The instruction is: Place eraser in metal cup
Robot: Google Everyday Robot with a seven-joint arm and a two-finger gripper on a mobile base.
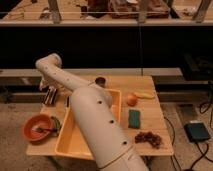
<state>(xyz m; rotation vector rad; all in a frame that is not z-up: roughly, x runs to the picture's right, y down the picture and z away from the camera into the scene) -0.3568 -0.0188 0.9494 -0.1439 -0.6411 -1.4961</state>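
The eraser (50,95), a small dark block with pale stripes, is at the table's left edge. The metal cup (100,81), small and dark, stands at the back of the table behind the yellow tub (75,142). My white arm crosses the tub from the lower right and bends at the far left. My gripper (46,88) hangs from that bend right at the eraser; I cannot tell whether it touches it. The gripper is well left of the cup.
A red bowl (37,127) with a green item beside it sits at the front left. A thin marker (67,101) lies near the tub. An orange (131,99), a banana (145,94), a green pad (134,118) and a dark cluster (148,138) lie on the right.
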